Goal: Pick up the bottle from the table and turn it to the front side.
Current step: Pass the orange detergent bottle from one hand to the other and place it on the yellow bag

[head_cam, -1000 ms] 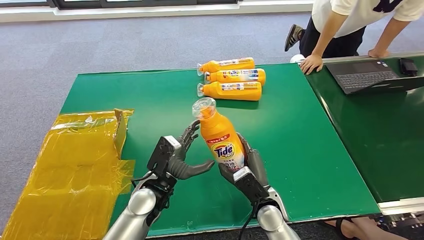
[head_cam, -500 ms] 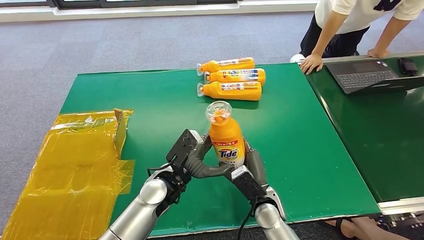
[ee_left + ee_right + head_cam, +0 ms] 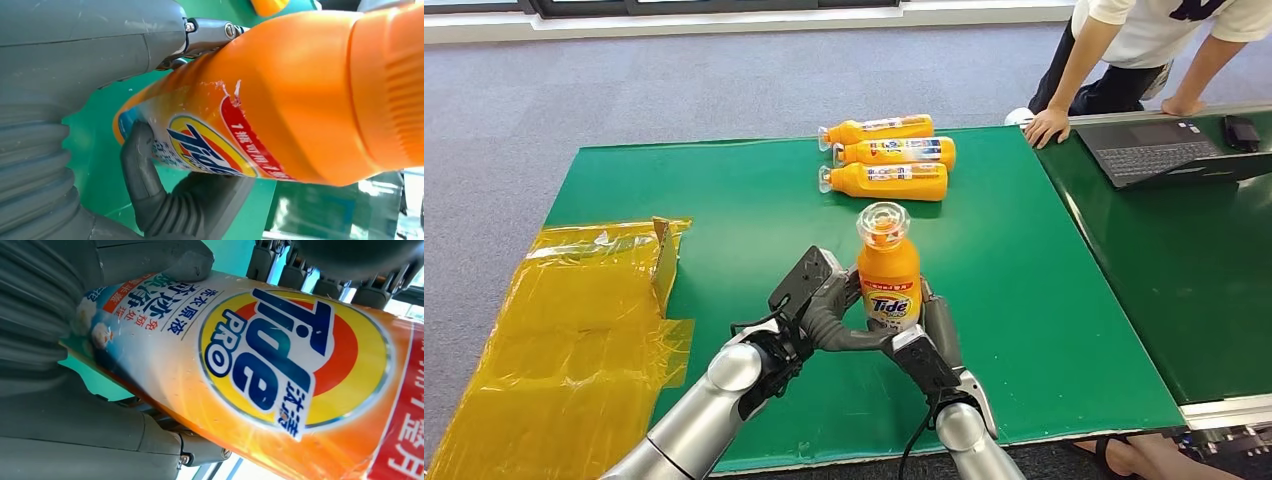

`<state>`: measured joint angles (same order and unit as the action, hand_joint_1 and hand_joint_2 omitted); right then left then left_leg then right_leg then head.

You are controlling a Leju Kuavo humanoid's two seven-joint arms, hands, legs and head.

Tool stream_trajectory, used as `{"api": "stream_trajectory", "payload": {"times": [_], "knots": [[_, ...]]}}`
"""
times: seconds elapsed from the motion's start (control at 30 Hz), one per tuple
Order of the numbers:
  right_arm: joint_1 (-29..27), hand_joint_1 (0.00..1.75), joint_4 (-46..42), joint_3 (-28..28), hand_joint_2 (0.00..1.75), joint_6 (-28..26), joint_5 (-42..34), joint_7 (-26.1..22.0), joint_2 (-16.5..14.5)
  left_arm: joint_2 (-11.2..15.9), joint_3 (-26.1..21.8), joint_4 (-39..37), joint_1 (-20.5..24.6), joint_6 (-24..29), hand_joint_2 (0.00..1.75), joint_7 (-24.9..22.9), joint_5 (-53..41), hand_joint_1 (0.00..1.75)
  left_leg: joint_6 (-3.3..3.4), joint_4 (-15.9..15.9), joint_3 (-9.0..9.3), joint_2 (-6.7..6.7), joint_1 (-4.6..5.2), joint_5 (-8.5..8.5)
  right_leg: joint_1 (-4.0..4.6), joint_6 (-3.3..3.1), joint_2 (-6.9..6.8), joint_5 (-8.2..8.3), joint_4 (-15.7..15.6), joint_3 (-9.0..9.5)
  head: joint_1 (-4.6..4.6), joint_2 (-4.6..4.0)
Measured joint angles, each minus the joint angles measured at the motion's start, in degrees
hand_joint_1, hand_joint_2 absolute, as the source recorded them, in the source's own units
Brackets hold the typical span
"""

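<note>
Bottle now upright, right hand gripping

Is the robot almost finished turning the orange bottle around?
Nearly. Done: the bottle is off the green table, upright, its Tide label facing the head camera. In hand: the right hand grips it low down. Left: perhaps only setting it down; three other bottles lie on the table.

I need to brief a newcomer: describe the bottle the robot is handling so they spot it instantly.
Above the green table, near its front edge, is an orange Tide bottle gripped by the right hand. Unlike the three orange bottles lying at the far edge, it is upright.
</note>
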<state>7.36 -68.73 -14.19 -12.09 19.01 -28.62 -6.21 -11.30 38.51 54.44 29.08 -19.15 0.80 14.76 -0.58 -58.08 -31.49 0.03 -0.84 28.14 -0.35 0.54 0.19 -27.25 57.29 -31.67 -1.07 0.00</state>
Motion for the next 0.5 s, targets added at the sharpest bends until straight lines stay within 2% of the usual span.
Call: {"api": "stream_trajectory", "payload": {"times": [0.2, 0.5], "knots": [[0.2, 1.75, 0.7, 0.4, 1.75, 0.0, 0.0, -0.4, -0.3, -0.6, 2.2, -2.4, 2.7, -0.3, 1.75, -0.9, 3.1, 0.0, 0.01, 0.0, 0.0, 0.0, 0.01, -0.01, -0.01, 0.02, 0.01, 0.03, 0.0, 0.0, -0.02, 0.0], [0.2, 1.75, 1.2, 0.6, 1.75, 0.0, 0.0, -0.4, -0.6, -0.9, 2.3, -3.7, 3.5, -1.0, 1.75, -1.1, 3.3, 0.0, 0.01, 0.0, 0.0, 0.0, 0.01, -0.02, -0.01, 0.02, 0.01, 0.03, 0.0, -0.02, -0.02, 0.0]]}}
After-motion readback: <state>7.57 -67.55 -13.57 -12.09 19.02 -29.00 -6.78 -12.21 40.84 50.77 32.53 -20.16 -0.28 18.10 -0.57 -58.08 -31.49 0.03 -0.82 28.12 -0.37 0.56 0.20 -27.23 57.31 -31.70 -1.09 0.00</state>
